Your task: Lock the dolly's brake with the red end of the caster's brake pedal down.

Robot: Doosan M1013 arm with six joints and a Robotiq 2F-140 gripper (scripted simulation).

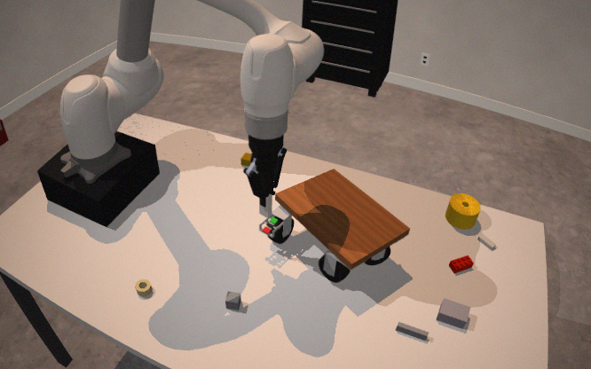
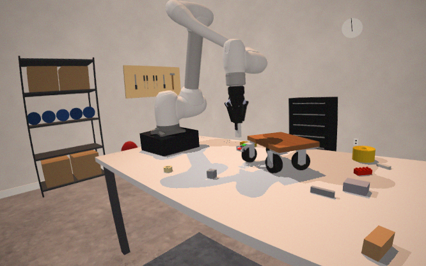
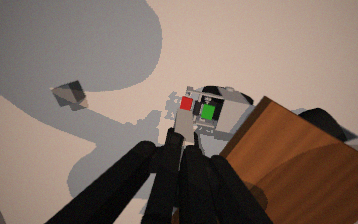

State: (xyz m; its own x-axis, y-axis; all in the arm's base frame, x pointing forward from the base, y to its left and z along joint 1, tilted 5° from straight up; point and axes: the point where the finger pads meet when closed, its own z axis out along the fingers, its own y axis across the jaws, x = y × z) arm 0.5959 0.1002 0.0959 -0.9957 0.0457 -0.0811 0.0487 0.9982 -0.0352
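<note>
The dolly (image 1: 342, 214) has a brown wooden deck on black casters and stands mid-table; it also shows in the exterior view (image 2: 283, 140) and in the wrist view (image 3: 305, 165). The near-left caster (image 1: 280, 227) carries the brake pedal with a red end (image 1: 266, 229) and a green end (image 1: 273, 220). In the wrist view the red end (image 3: 186, 103) and the green end (image 3: 208, 111) both show. My gripper (image 1: 264, 207) is shut with nothing between the fingers and hovers just above the pedal, apart from it. Its fingertips (image 3: 184, 122) lie just beside the red end.
A grey cube (image 1: 232, 301), a tan ring (image 1: 143, 286), a yellow spool (image 1: 462, 210), a red brick (image 1: 460, 263), grey blocks (image 1: 453, 312) and a small yellow block (image 1: 246, 159) behind the gripper lie around. The arm's black base (image 1: 98, 176) stands at the left.
</note>
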